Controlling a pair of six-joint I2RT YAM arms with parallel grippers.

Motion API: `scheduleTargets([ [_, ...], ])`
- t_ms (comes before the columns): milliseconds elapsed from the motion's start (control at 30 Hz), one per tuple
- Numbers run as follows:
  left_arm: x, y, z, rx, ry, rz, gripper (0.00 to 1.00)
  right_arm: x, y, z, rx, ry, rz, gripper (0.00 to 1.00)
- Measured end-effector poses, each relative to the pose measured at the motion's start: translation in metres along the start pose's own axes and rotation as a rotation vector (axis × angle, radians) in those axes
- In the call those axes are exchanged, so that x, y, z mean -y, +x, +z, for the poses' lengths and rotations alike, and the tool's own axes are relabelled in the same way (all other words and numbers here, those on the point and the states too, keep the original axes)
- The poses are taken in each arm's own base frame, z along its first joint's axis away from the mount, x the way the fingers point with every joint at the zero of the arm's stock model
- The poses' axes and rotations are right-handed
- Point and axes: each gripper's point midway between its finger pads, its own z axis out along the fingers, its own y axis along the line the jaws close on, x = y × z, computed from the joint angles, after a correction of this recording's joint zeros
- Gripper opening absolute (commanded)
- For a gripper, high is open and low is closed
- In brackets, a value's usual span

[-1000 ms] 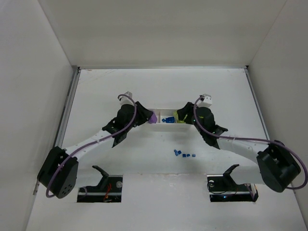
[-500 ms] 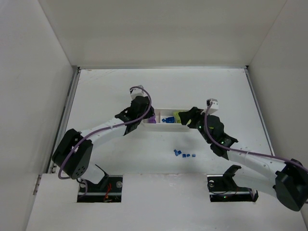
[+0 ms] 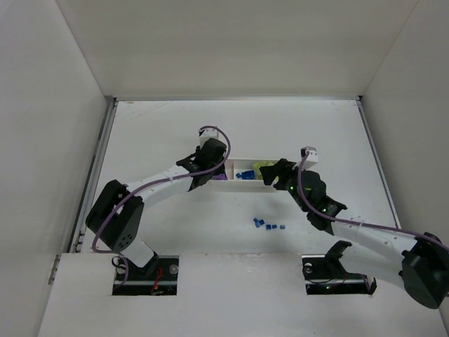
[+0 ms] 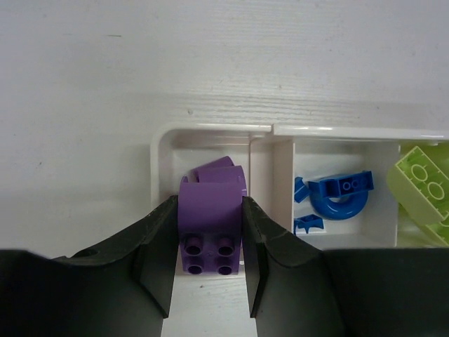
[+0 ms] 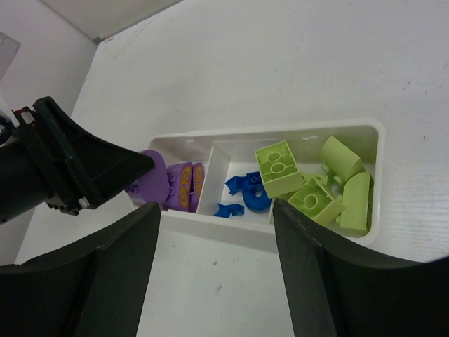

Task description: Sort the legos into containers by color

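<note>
A white tray (image 3: 242,185) with three compartments lies mid-table. My left gripper (image 3: 216,173) is shut on a purple piece (image 4: 210,217) and holds it at the near edge of the tray's left compartment (image 4: 210,130), where another purple piece (image 5: 184,186) lies. The held purple piece also shows in the right wrist view (image 5: 147,184). Blue pieces (image 4: 340,196) lie in the middle compartment, yellow-green blocks (image 5: 309,182) in the right one. My right gripper (image 5: 216,210) is open and empty, just near of the tray (image 5: 280,130). Several small blue bricks (image 3: 266,225) lie loose on the table.
White walls close in the table on the left, right and back. The loose blue bricks lie between the tray and the arm bases, left of the right arm (image 3: 351,225).
My left gripper has moved down with the purple piece, at the tray's left compartment. My right gripper has risen a little by the right compartment.
</note>
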Motion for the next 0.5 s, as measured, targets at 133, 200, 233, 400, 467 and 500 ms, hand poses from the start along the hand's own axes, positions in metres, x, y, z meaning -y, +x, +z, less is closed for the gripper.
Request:
scheduleTargets([
  [133, -0.004, -0.002, -0.001, 0.002, -0.018, 0.016, 0.43, 0.002, -0.002, -0.004, 0.009, -0.001, 0.007, 0.79],
  [200, -0.005, -0.002, -0.001, 0.003, -0.024, 0.023, 0.48, 0.002, -0.004, -0.007, 0.018, -0.001, 0.009, 0.78],
  [233, -0.006, -0.002, -0.001, 0.004, -0.026, 0.024, 0.49, 0.001, -0.005, -0.009, 0.021, 0.000, 0.009, 0.76],
  [400, -0.002, -0.006, -0.005, 0.018, -0.014, 0.025, 0.54, 0.003, 0.006, -0.023, -0.007, 0.010, 0.006, 0.50],
  [467, 0.002, -0.010, -0.014, 0.037, 0.007, 0.023, 0.54, 0.004, 0.017, -0.030, -0.044, 0.020, -0.001, 0.36],
  [500, 0.004, -0.014, -0.020, 0.053, 0.023, 0.018, 0.54, 0.004, 0.024, -0.034, -0.067, 0.024, -0.006, 0.33],
])
